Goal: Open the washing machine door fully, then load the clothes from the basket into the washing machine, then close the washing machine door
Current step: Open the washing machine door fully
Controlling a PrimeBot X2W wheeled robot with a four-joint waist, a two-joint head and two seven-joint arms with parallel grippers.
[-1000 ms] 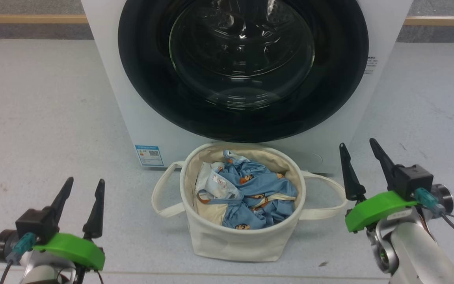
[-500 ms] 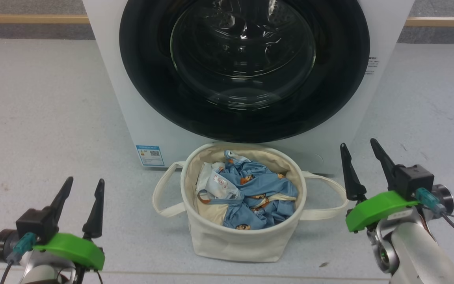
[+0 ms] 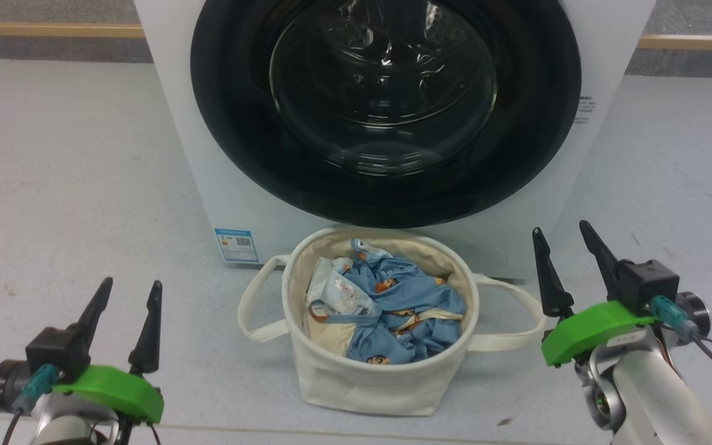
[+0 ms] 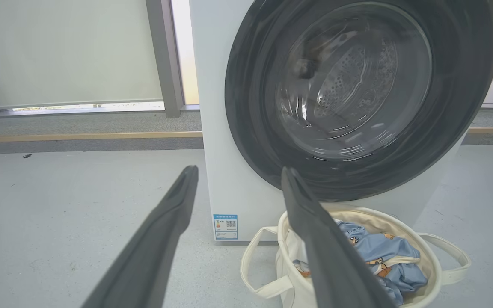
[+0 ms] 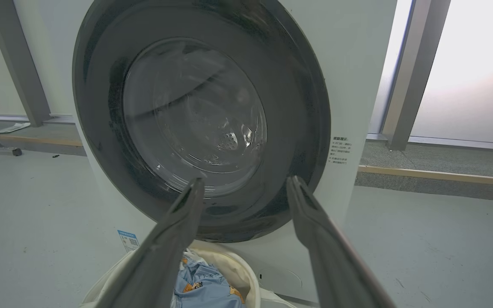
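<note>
my left gripper (image 3: 132,284) and right gripper (image 3: 560,228) gape empty, the shut door (image 3: 384,105) ahead of both looks stiff and slick, so i'd hook its rim edge, with soft clothes (image 3: 393,303) in the basket (image 3: 362,383) between them.

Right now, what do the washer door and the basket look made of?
washing machine door: the rim looks like glossy black plastic, with sharp light reflections. The centre bowl is clear, probably glass, since the perforated drum shows through it.
basket: matte cream cloth, canvas-like. Its wall creases and the loop handles droop, so it looks soft.
</note>
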